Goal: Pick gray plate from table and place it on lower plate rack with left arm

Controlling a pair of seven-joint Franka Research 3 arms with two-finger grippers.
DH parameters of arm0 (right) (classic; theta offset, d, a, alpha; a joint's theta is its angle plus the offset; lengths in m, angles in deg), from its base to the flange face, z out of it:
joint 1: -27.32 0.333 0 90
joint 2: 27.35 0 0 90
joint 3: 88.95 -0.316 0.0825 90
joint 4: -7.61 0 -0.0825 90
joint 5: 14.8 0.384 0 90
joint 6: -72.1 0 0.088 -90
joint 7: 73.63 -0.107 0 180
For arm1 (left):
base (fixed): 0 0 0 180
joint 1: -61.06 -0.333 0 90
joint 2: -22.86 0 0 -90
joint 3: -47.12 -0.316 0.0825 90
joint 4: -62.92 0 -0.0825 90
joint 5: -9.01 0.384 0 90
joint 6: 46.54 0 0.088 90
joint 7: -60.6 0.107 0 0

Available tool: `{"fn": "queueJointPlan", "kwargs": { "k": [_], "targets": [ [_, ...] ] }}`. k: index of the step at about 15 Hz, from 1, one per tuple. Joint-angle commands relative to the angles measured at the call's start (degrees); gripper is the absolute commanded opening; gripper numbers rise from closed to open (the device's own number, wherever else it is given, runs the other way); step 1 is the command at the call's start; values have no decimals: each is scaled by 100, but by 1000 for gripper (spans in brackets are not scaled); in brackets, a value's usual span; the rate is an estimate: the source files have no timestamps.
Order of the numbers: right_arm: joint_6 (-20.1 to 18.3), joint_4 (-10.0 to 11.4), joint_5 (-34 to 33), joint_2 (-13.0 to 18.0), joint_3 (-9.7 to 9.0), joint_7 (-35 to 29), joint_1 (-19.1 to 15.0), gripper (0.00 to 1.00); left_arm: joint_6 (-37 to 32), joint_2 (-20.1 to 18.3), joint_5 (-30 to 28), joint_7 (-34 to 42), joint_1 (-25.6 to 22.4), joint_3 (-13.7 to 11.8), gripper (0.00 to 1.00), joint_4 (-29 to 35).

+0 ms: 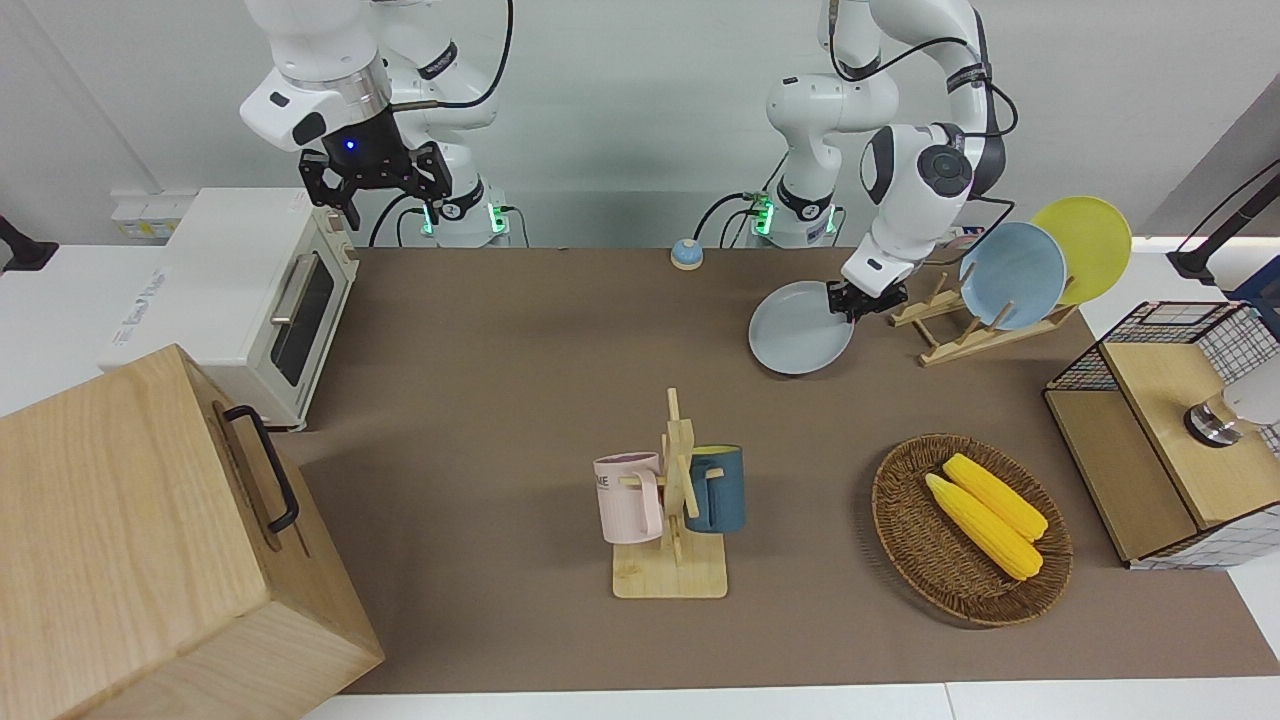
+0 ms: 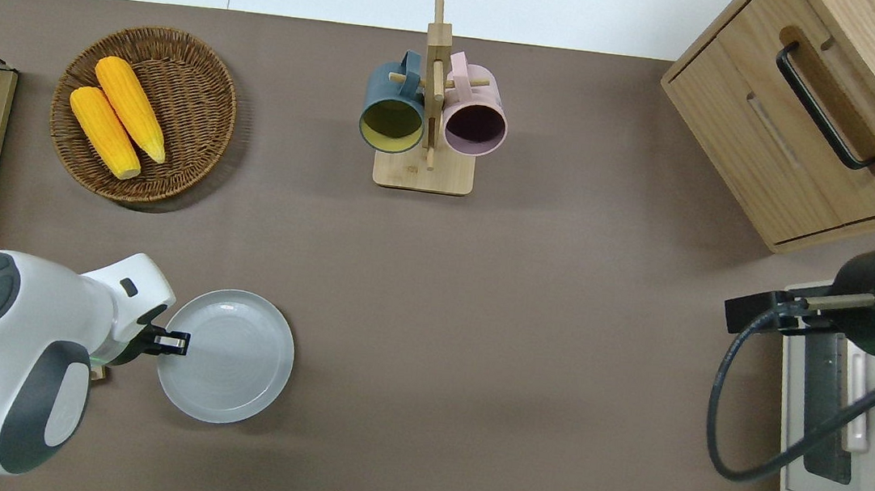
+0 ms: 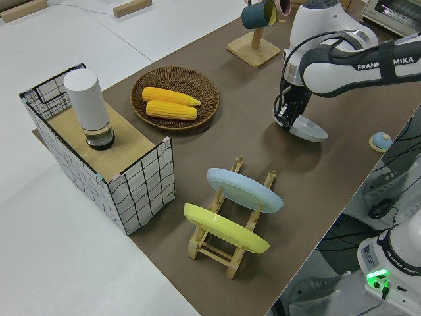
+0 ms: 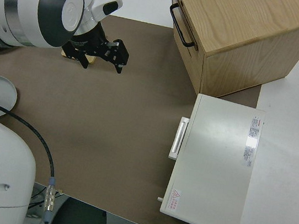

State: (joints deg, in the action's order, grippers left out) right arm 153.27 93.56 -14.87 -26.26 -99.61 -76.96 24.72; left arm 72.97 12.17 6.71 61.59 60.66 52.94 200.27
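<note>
Left gripper [image 1: 852, 303] jaws clamped, wrist angled down; right arm parked.

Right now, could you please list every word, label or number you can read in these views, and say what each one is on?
"FRANKA" and "MIKA": on the left arm, side view; letters between are hidden.
"FRANKA EMIKA": on a robot base, same view.
Pink mug: dark letters, too small to read.
Toaster oven: a logo on top, unreadable.
Toaster oven labels: white label and red warning sticker, too small to read.
</note>
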Motion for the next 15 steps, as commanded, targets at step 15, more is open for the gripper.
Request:
{"fn": "queueJointPlan", "kwargs": {
  "k": [15],
  "targets": [
    [-75,-35,59,14,-32,8,-56,987,-3047,-539,1177,-502,-21,-99,0,-2036]
  ]
}}
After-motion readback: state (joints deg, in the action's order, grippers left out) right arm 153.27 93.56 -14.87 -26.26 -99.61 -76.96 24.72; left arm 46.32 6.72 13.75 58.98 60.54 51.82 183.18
